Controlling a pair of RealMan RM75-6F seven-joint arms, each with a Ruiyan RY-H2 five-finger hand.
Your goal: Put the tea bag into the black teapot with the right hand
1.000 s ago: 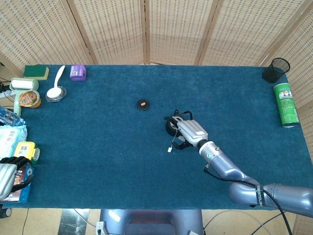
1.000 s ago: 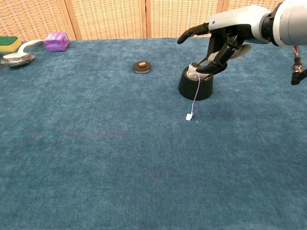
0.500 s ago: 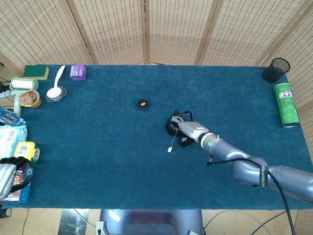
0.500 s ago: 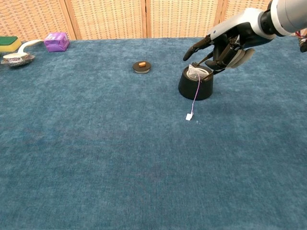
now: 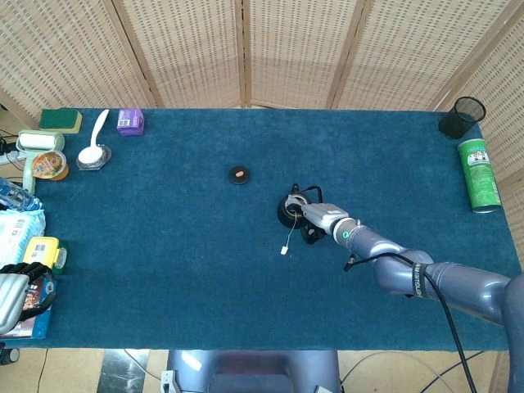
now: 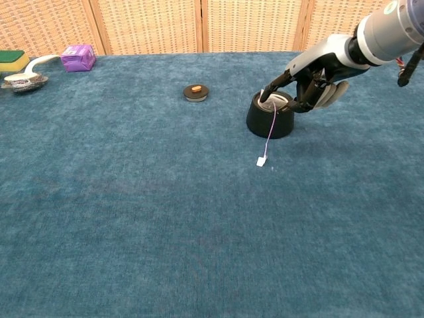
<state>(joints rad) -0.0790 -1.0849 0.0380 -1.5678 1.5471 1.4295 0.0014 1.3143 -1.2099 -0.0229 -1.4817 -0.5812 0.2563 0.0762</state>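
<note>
Spreading across nearly the whole head view is the blue felt table (image 5: pixel 164 246), and near its middle, a little toward two o'clock, stands the black teapot (image 6: pixel 269 119) with the right hand (image 6: pixel 311 83) low at its three o'clock side. One finger reaches over the rim onto the white tea bag (image 6: pixel 273 103), which sits in the pot's open mouth; the other fingers look loosely curled beside the pot, and the pictures do not show whether the hand is pinching the bag or only pressing it down. The bag's string (image 6: pixel 269 131) hangs out over the rim and runs down the pot's front toward six o'clock, its long axis near vertical in the chest view, ending at the small paper tag (image 6: pixel 262 160) lying on the felt. The risk, as I judge it, is that a fingertip snags the string or bag as the hand lifts, pulling the bag out or tipping the light pot. The left hand (image 5: pixel 10 296) rests at the table's eight o'clock edge, its fingers unclear.
</note>
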